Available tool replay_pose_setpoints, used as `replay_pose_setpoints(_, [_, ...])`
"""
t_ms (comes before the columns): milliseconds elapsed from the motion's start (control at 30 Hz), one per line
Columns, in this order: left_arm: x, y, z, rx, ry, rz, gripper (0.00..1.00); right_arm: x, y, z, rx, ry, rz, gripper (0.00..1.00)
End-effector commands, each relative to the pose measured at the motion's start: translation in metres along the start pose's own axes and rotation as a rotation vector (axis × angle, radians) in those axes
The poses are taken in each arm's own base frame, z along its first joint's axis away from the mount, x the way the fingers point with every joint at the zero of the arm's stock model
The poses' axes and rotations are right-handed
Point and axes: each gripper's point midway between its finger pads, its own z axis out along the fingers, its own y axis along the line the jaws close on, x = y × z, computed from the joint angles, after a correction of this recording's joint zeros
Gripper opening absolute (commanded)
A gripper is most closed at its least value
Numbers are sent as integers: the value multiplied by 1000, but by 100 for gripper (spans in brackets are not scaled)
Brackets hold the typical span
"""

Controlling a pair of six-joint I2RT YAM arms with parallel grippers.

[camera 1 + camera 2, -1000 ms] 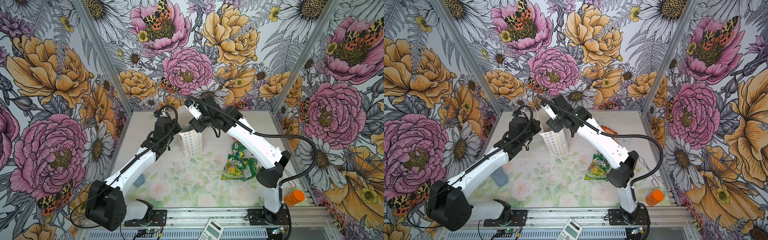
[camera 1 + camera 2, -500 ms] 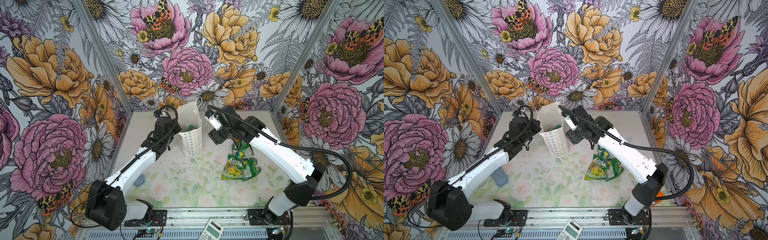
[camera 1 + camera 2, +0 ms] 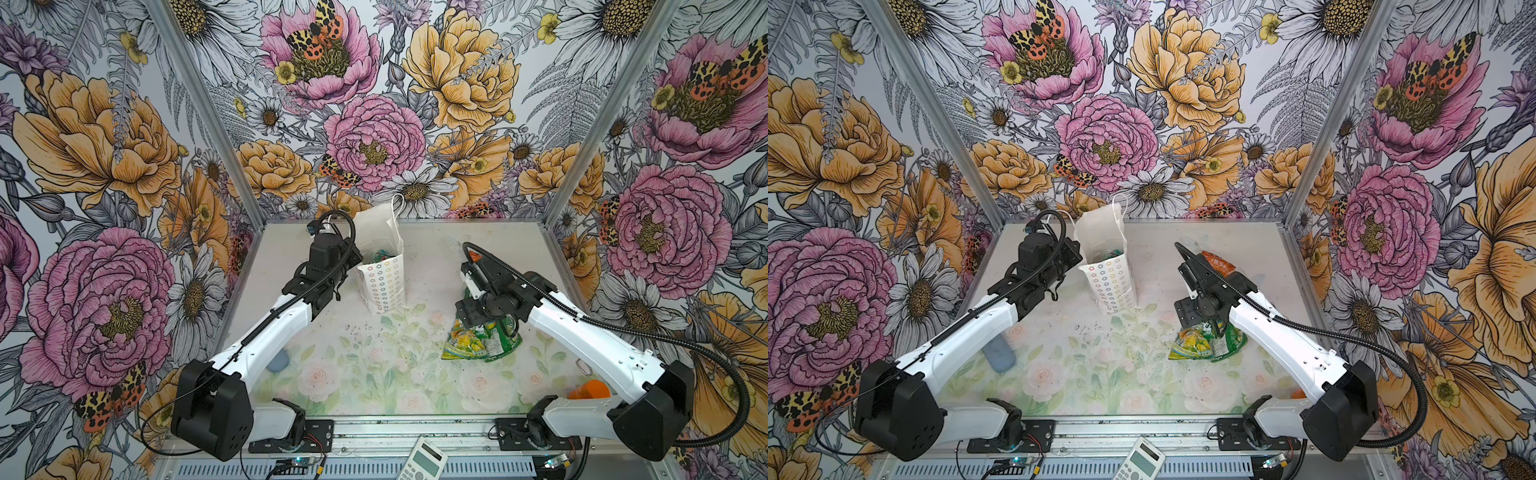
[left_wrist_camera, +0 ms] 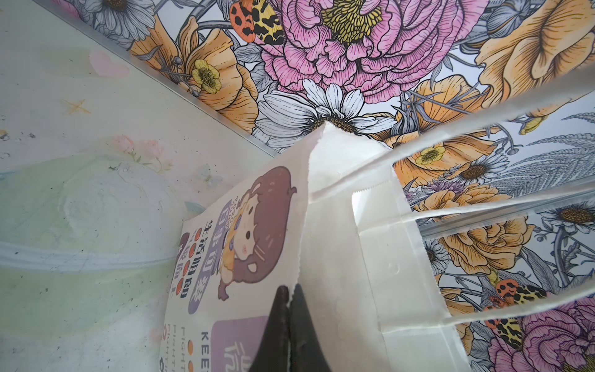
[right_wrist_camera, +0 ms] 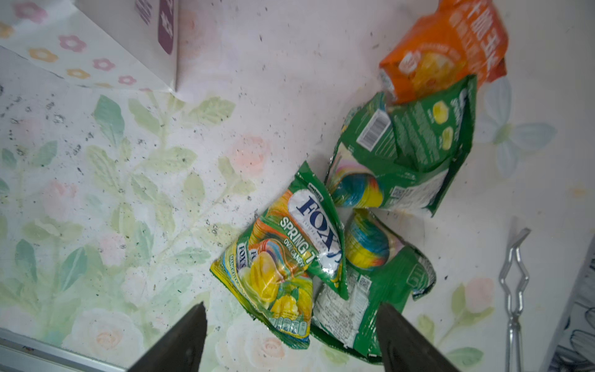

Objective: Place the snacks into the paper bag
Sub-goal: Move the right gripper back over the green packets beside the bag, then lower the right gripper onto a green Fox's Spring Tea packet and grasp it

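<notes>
The left gripper (image 4: pixel 288 298) is closed on the upper edge of the paper bag (image 4: pixel 338 241). Its two dark fingers press together with the paper between them, just beside the printed cartoon girl. This grip is the same as one second ago, and the left arm has not moved.

The right gripper (image 5: pixel 291 306) is where the change is. One second ago it was over the mouth of the bag; half a second ago it was between the bag and the heap. Now it hangs over the snacks (image 5: pixel 322 232) that lie on the table (image 3: pixel 374 374), well apart from the bag. Its fingers (image 5: pixel 190 335) stand wide apart, wider than a second ago, and they hold nothing. The heap is below the gap, not touched.

With that arm gone from above it, the paper bag (image 3: pixel 382 286) is now seen whole in both top views. It stands upright near the back wall with its mouth open, and some coloured packets (image 3: pixel 1111 253) lie inside.

On the table the yellow-green packet (image 5: pixel 277 267) lies partly over green ones. The orange packet (image 5: pixel 444 54) is at the far end of the heap, toward the back wall, and touches a green one.

A metal clip (image 5: pixel 515 280) lies beside the heap. A blue thing (image 3: pixel 998 357) lies under the left arm, and a calculator (image 3: pixel 422 463) rests on the front rail.
</notes>
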Motion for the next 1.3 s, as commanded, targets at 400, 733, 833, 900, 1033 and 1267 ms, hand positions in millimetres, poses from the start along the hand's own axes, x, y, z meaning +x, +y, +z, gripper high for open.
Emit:
replay_pose_setpoints(400, [3,-5,8,21,27,1,0,62,16,69,-126,244,161,85])
replay_pose_setpoints(733, [-2,1,2,2,7,0,0,24,-9,109,-65,199,255,82])
replay_pose_setpoints(833, [-1,2,2,1,7,0,0,1,-19,114,-28,156,264,80])
replay_pose_setpoints(900, [-2,3,2,-2,3,-1,0,-16,-24,117,-11,132,262,79])
replay_pose_setpoints(1033, [-2,2,0,1,3,-1,0,-53,-24,116,-19,78,245,78])
replay_pose_setpoints(1267, [-6,3,-4,-2,-8,-1,0,-71,-23,74,-52,-7,205,78])
